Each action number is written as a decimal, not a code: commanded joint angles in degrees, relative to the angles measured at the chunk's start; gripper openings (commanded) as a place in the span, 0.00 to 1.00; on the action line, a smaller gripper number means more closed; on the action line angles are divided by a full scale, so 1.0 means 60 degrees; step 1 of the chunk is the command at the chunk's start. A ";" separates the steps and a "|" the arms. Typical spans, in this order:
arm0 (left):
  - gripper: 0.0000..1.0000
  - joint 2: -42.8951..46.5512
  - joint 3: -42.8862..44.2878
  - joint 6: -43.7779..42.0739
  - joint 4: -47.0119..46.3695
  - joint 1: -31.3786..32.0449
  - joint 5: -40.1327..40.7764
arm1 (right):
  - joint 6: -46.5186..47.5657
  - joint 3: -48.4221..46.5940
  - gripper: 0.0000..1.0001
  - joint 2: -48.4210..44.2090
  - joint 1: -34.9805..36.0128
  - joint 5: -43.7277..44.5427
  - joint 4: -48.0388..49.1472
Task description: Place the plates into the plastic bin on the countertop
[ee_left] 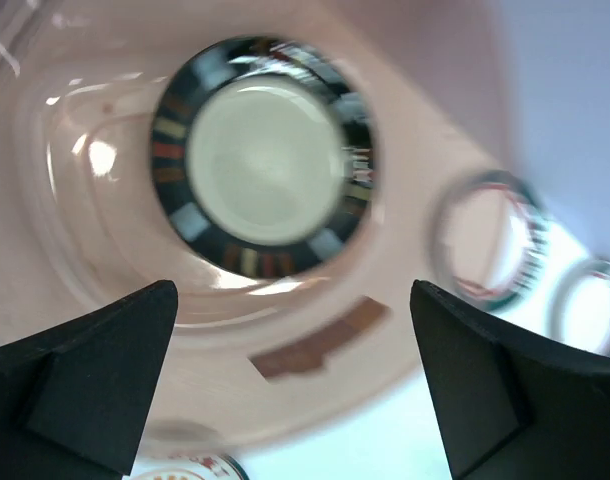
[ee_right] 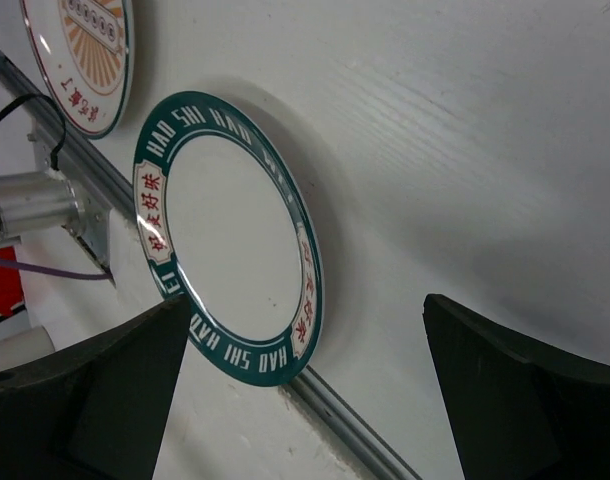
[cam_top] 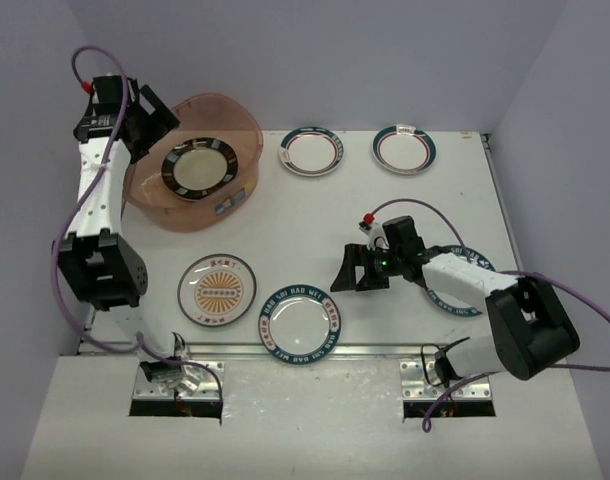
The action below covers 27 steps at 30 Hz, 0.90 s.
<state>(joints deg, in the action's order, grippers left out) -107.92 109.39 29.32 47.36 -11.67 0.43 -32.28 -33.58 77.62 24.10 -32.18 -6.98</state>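
The pinkish plastic bin (cam_top: pixel 145 190) stands at the back left of the white countertop (cam_top: pixel 405 210). A black-gold plate (cam_top: pixel 198 168) lies flat in it. My left gripper (cam_top: pixel 155 125) hovers open and empty over the bin's left rim. In the left wrist view the plate (ee_left: pixel 263 155) lies beyond my gripper (ee_left: pixel 295 390), inside the bin (ee_left: pixel 85 200). A teal-lettered plate (cam_top: pixel 300 323) and an orange sunburst plate (cam_top: pixel 217 290) lie at the front. My right gripper (cam_top: pixel 353 278) is open and empty just right of the lettered plate (ee_right: pixel 230 235). Two teal-red banded plates (cam_top: pixel 311 151) (cam_top: pixel 404 149) lie at the back.
Another teal-rimmed plate (cam_top: pixel 455 305) lies partly hidden under my right arm. The metal rail (ee_right: pixel 345 430) runs along the front edge, close to the lettered plate. The bin's label (ee_left: pixel 320 342) faces the front. Walls close in the back and right.
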 commanded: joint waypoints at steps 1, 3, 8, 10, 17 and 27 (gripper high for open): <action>1.00 0.3678 -0.1773 -0.0109 -0.1819 0.0477 -0.1582 | -0.0333 0.0220 0.95 0.0954 0.0361 -0.0426 0.1428; 1.00 0.5743 -0.3888 -0.0018 -0.3095 0.0494 -0.2956 | -0.0542 0.0296 0.86 0.1550 0.0453 -0.0857 0.2081; 1.00 0.8487 -0.7564 0.0388 -0.5241 0.0494 -0.5165 | -0.0507 0.0231 0.62 0.2750 0.0546 -0.1447 0.2590; 1.00 0.8905 -0.8468 0.0472 -0.5730 0.0494 -0.6084 | -0.0469 0.0084 0.54 0.3255 0.0608 -0.1839 0.2703; 1.00 0.9403 -1.0522 -0.0136 -0.5657 0.0524 -0.6610 | -0.0623 -0.0197 0.21 0.4176 0.1140 -0.2130 0.3125; 1.00 0.8568 -1.1519 -0.0857 -0.5556 0.1948 -0.6966 | 0.0009 -0.0805 0.00 0.1028 -0.0230 -0.1138 0.0814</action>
<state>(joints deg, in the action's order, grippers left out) -55.76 41.38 27.26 16.86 -5.06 -38.77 -34.70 -34.01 95.03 27.83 -41.77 3.57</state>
